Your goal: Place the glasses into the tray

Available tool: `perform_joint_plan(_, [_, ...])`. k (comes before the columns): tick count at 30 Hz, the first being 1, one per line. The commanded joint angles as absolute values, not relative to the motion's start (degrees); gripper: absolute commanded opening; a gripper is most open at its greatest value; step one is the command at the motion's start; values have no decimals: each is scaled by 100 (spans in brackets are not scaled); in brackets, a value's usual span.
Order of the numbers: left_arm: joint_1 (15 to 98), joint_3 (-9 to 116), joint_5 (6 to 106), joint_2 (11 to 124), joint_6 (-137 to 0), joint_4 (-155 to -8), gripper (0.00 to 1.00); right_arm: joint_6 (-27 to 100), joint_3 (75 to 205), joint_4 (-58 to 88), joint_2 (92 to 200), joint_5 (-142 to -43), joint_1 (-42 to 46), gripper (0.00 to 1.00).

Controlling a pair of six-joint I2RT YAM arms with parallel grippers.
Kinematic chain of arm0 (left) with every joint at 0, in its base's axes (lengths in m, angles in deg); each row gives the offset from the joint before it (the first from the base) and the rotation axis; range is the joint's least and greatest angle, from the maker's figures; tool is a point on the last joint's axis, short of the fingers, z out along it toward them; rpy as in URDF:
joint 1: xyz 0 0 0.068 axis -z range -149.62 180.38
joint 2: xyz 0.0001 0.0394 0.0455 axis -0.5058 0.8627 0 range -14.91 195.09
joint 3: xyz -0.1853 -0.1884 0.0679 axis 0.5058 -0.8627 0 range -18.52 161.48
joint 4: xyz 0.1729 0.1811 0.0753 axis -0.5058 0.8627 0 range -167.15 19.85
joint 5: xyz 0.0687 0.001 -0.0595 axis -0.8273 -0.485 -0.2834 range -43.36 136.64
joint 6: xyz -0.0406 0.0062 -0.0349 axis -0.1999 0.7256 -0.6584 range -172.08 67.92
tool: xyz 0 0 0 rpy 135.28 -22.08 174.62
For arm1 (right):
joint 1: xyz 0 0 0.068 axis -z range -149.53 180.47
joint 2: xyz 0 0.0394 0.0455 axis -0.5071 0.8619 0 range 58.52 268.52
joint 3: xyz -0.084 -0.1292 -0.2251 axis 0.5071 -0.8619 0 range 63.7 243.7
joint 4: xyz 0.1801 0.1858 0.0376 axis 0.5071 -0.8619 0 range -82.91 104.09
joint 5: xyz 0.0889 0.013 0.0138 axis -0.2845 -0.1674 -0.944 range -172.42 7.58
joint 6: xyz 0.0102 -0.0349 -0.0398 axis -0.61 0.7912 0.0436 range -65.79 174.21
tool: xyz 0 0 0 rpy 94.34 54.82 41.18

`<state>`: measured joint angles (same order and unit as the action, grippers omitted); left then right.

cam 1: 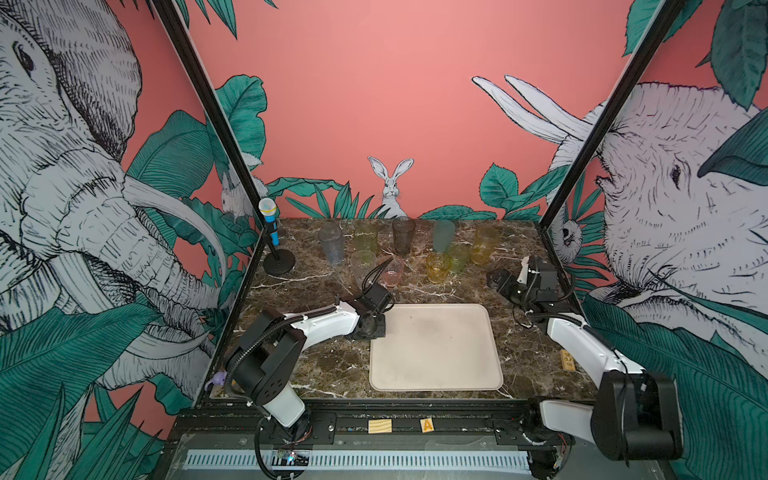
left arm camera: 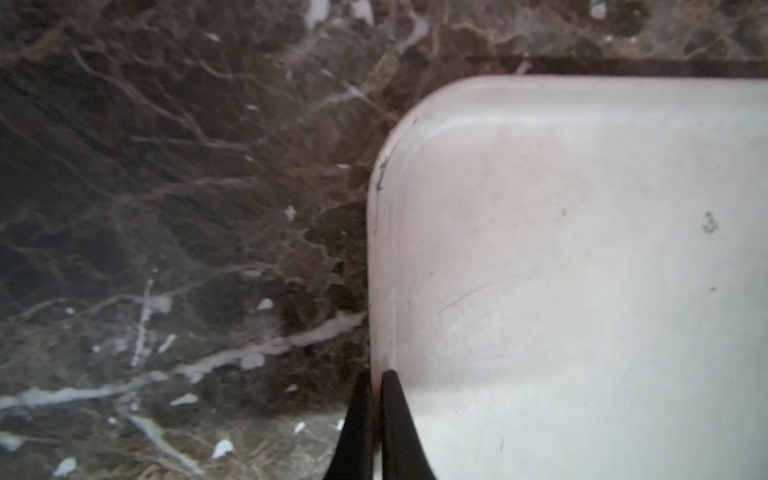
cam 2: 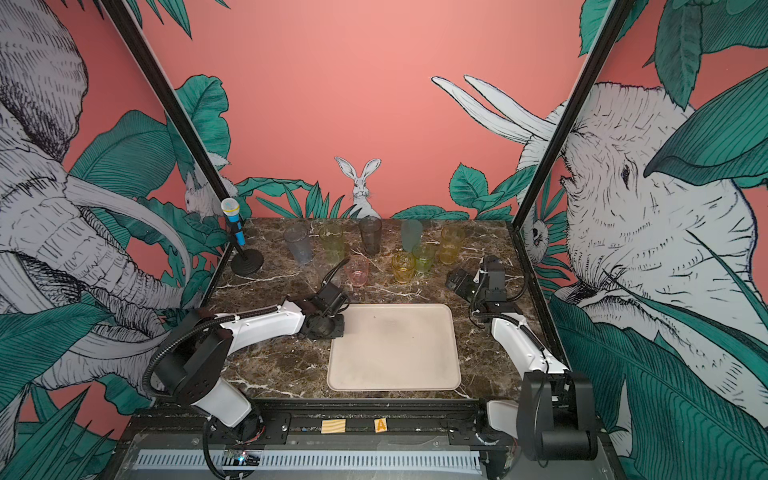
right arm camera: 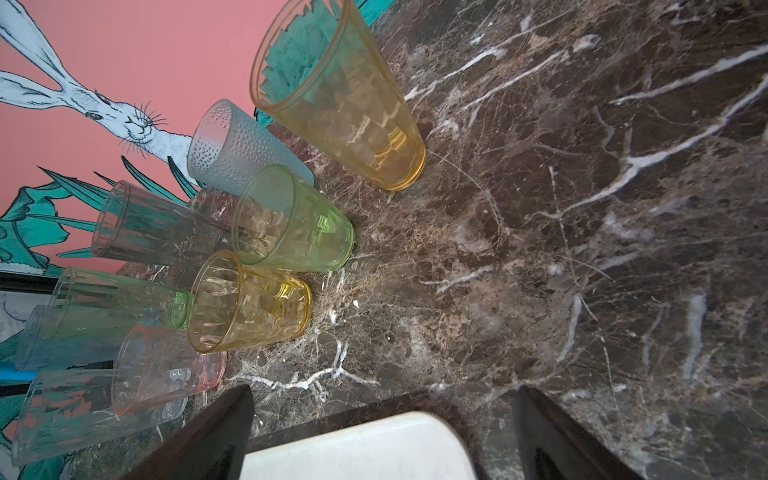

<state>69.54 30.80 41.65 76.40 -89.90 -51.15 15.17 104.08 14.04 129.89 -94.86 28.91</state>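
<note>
- The glasses (cam 1: 403, 239): 9 translucent tumblers, tall and short, all upright and closely grouped on the far half of the tabletop (cam 1: 324, 361). None stands in the tray (cam 1: 436, 374), which lies bare nearer the camera.
- Handling, as judged: the walls look thin, so each glass is probably light and stiff. The smooth tapered sides are likely slippery, and a tall glass would topple easily. A neighbour could be knocked during a reach.
- Suggested hold: across the wall at about mid-height, or over the rim with 1 finger inside.
- Left hand (left arm camera: 376, 378): fingers together, pinching the tray's rim at its far-left corner, with no glass held. The pink glass (cam 1: 392, 272) and a clear glass (cam 1: 363, 266) stand near, beyond the hand and apart from it.
- Right hand (right arm camera: 384, 392): fingers spread wide and holding nothing, above the tabletop beside the tray's far-right corner. The short yellow glass (right arm camera: 249, 299), short green glass (right arm camera: 291, 220) and tall amber glass (right arm camera: 345, 95) stand near. None lies between the fingers.
</note>
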Motion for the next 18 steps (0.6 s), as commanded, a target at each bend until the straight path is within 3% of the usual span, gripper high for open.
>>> perform_joint_plan(1, [6576, 2791, 4143, 7440, -8310, -4858, 4, 1449, 10290, 1693, 12839, -9460, 2906, 99])
perform_joint_plan(18, [5888, 2714, 4337, 7267, -7653, -4824, 4, 1413, 10246, 1826, 12935, -9512, 2906, 99])
